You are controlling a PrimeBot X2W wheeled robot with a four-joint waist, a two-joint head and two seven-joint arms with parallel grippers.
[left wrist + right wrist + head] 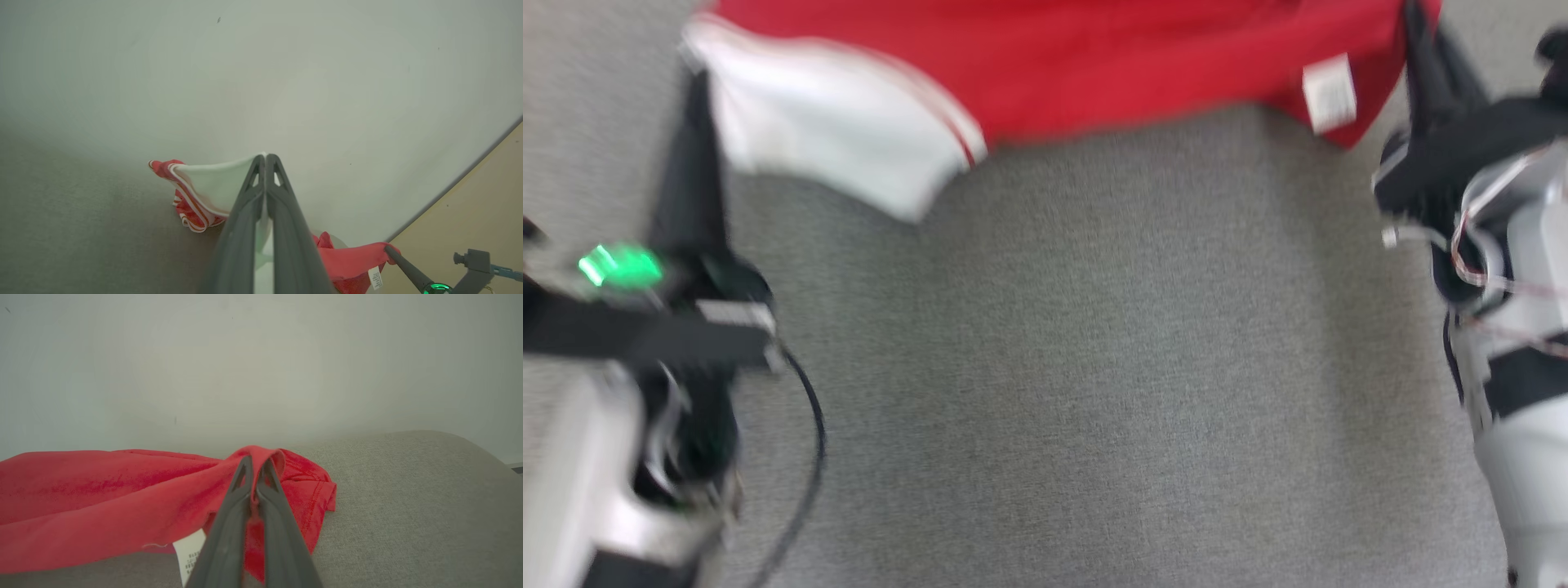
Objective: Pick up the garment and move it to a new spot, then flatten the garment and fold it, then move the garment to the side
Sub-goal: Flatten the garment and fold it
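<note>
1. The tabletop point(1094, 367) is covered in a grey, coarse-woven fabric. A plain pale wall stands behind it.
2. The garment point(1094, 57) is soft red jersey. It is stretched across the far part of the tabletop, between the two grippers.
3. Its left end is a rounded white panel point(833, 139) edged with thin red and white piping. Its right end is plain red with a stitched hem.
4. The left gripper point(265, 157) has its long dark fingers pressed together on the white panel's edge, holding it raised.
5. The right gripper point(255, 459) is clamped on a fold of red cloth that loops over its fingertips. The hem beside it hangs above the grey fabric.
6. The head view is smeared, so how much of the middle span hangs clear of the tabletop is hard to judge.
7. A small white care label point(1330, 94) hangs from the red edge near the right gripper. Its print is too small to read.
</note>
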